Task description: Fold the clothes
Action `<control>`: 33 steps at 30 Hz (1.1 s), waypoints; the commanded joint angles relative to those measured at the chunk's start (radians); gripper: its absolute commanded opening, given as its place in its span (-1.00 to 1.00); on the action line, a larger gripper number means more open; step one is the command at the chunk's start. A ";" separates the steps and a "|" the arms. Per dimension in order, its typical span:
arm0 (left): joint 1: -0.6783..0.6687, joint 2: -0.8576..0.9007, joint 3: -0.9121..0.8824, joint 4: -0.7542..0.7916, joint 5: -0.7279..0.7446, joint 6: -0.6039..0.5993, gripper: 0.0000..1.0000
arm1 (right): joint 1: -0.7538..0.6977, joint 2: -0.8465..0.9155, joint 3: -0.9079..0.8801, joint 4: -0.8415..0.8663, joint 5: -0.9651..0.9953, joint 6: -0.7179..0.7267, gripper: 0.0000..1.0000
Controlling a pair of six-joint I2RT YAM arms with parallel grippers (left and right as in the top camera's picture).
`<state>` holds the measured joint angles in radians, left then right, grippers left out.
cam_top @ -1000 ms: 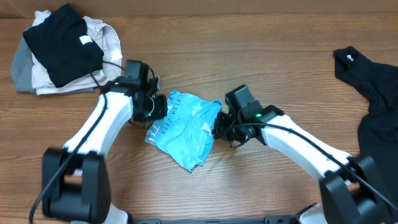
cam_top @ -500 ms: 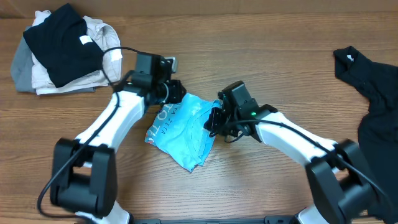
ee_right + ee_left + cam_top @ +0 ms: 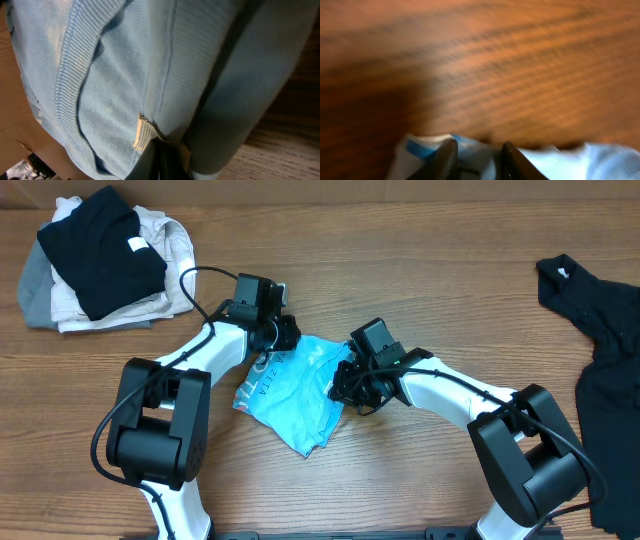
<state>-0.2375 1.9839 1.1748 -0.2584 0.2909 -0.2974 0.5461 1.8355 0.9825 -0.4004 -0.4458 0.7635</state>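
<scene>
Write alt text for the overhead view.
A crumpled light blue T-shirt lies on the wooden table, left end effector at its top edge, right end effector gripping its right edge. Clothes pile top left, black shirt far right.

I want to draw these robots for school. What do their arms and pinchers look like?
Each arm has glossy white tube-shaped links, the left arm and the right arm alike, joined by chunky black joints. Thin black cables loop along them. The left gripper and right gripper are black, with two slim dark fingers.
</scene>
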 commanded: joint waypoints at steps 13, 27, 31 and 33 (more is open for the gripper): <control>0.093 -0.163 0.372 -0.569 -0.201 -0.013 -0.07 | 0.016 0.016 -0.013 -0.049 0.103 0.105 -0.92; 0.060 -0.238 0.140 -0.866 -0.031 0.097 -0.92 | 0.008 -0.042 -0.013 -0.034 0.116 0.093 -0.92; 0.060 -0.238 -0.030 -0.722 0.040 0.130 -0.92 | 0.008 -0.042 -0.013 -0.031 0.116 0.076 -0.92; 0.060 -0.238 -0.103 -0.643 0.105 0.168 -0.92 | 0.008 -0.042 -0.013 -0.031 0.117 0.074 -0.92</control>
<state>-0.1753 1.7409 1.1484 -0.9531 0.2722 -0.2043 0.5522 1.8183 0.9852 -0.4355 -0.3702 0.8547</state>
